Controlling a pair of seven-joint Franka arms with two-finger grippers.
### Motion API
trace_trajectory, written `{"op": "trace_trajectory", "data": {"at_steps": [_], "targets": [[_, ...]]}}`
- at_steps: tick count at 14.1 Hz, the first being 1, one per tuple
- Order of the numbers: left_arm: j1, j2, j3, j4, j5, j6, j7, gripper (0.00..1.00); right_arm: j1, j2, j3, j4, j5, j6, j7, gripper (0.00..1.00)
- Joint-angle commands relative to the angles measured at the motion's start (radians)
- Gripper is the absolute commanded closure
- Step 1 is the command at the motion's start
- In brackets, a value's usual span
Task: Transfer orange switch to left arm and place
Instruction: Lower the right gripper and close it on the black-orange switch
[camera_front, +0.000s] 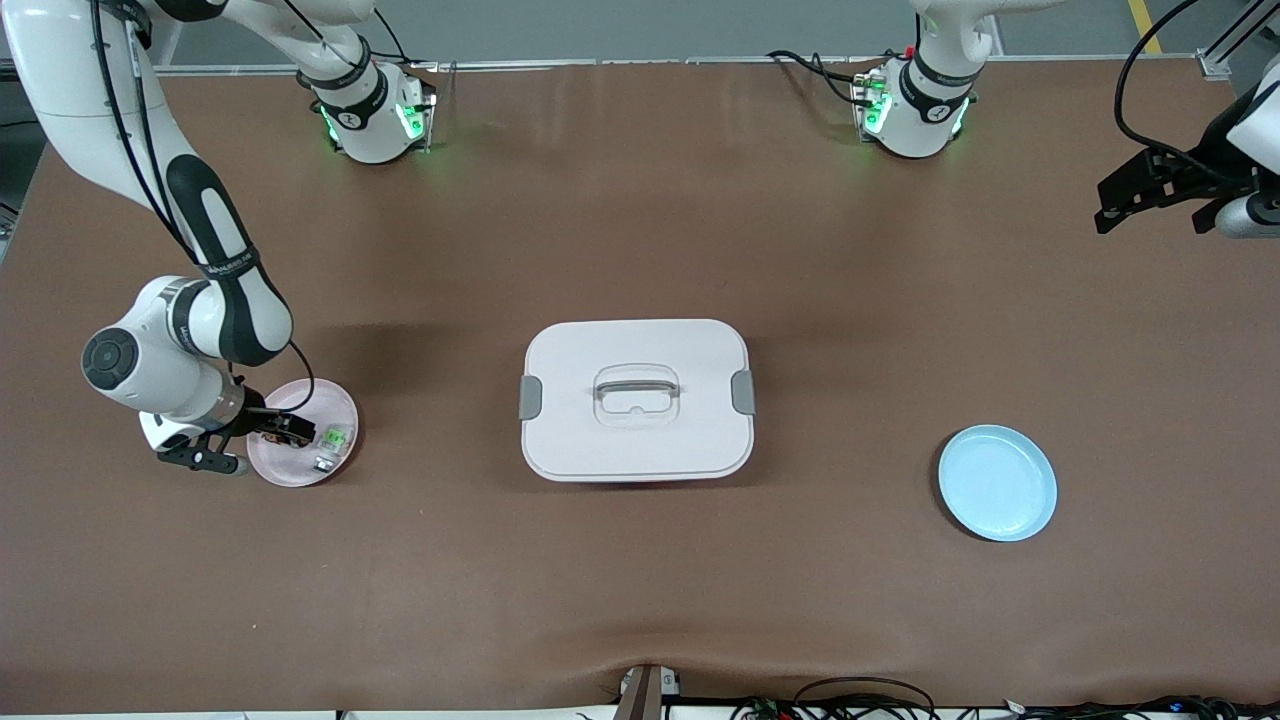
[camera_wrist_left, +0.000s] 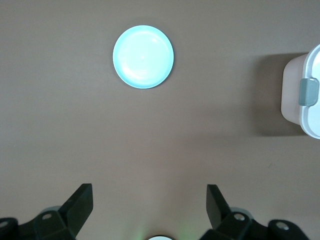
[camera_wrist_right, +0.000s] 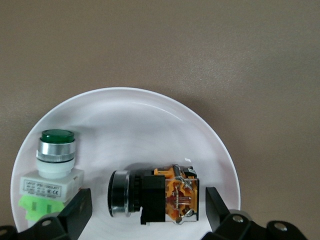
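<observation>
The orange switch (camera_wrist_right: 155, 196) is black with an orange end and lies on its side on the pink plate (camera_wrist_right: 150, 125). My right gripper (camera_wrist_right: 148, 201) is open and low over it, one finger on each side, neither touching it. In the front view the right gripper (camera_front: 288, 430) is over the pink plate (camera_front: 335, 398) and hides the switch. The white box (camera_front: 636, 400) stands mid-table. My left gripper (camera_front: 1112, 205) is open and empty, high over the left arm's end of the table, and waits there; its wrist view (camera_wrist_left: 149, 200) looks down on the light blue plate and the white box's end.
A green-and-grey component (camera_wrist_right: 52, 165) lies beside the switch on the pink plate, also seen in the front view (camera_front: 336, 437). An empty light blue plate (camera_front: 997, 483) sits toward the left arm's end and shows in the left wrist view (camera_wrist_left: 143, 57), as does the box's end (camera_wrist_left: 305, 95).
</observation>
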Motion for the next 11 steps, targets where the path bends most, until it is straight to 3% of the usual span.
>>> {"op": "trace_trajectory", "data": {"at_steps": [1, 6, 7, 9, 10, 11], "targets": [[0.009, -0.009, -0.001, 0.010, -0.013, -0.016, 0.018, 0.00, -0.006, 0.017, 0.003, 0.021, 0.019, 0.004, -0.023, 0.00], [0.008, -0.011, -0.001, 0.007, -0.013, -0.017, 0.018, 0.00, -0.006, 0.024, 0.003, 0.026, 0.019, 0.002, -0.020, 0.00], [0.008, -0.009, -0.001, 0.007, -0.013, -0.017, 0.018, 0.00, -0.006, 0.024, 0.003, 0.026, 0.019, 0.001, -0.020, 0.22], [0.008, -0.009, -0.001, 0.006, -0.013, -0.017, 0.018, 0.00, -0.006, 0.024, 0.003, 0.026, 0.019, -0.001, -0.020, 0.54], [0.008, -0.009, -0.001, 0.006, -0.013, -0.017, 0.018, 0.00, -0.004, 0.024, 0.003, 0.027, 0.019, -0.004, -0.018, 0.83], [0.008, -0.009, -0.001, 0.006, -0.013, -0.017, 0.018, 0.00, -0.001, 0.022, 0.003, 0.027, 0.021, -0.008, -0.004, 1.00]]}}
